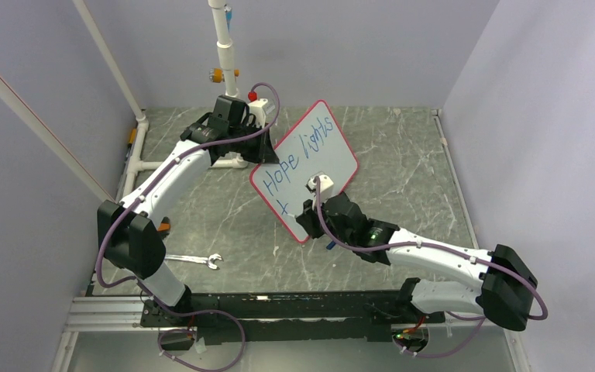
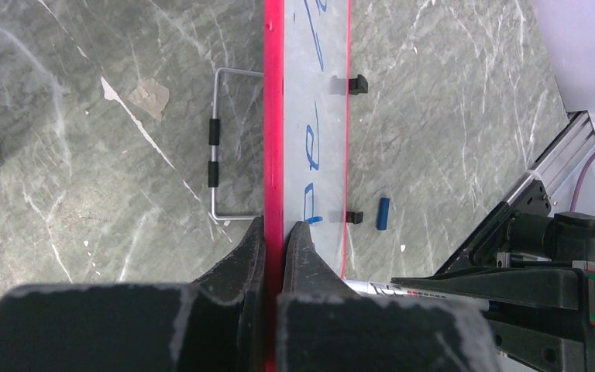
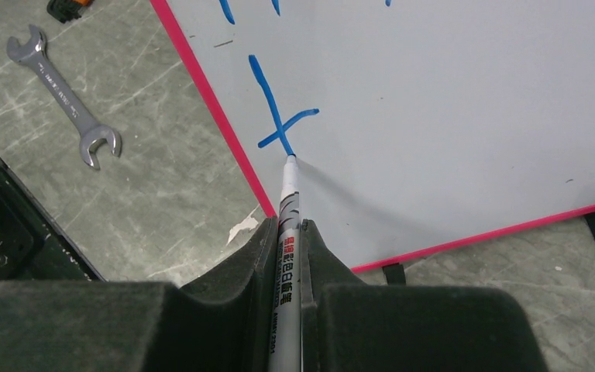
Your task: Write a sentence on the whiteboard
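Right wrist view: my right gripper (image 3: 287, 231) is closed tight on a white marker (image 3: 288, 194), its blue tip touching the whiteboard (image 3: 449, 116) at the foot of a lone "t". A wrench (image 3: 66, 97) lies on the table just off the board's red edge. The board sits at mid-table, turned at an angle. On it the sentence (image 1: 300, 153) reads "Hope lights" above the "t". At the far side, my left gripper (image 2: 276, 232) pinches the board's rim.

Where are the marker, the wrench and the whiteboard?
marker (image 3: 288, 203): right wrist view, white barrel.
wrench (image 3: 60, 94): right wrist view, middle of shaft.
whiteboard (image 1: 337, 159): top external view, bare white face.
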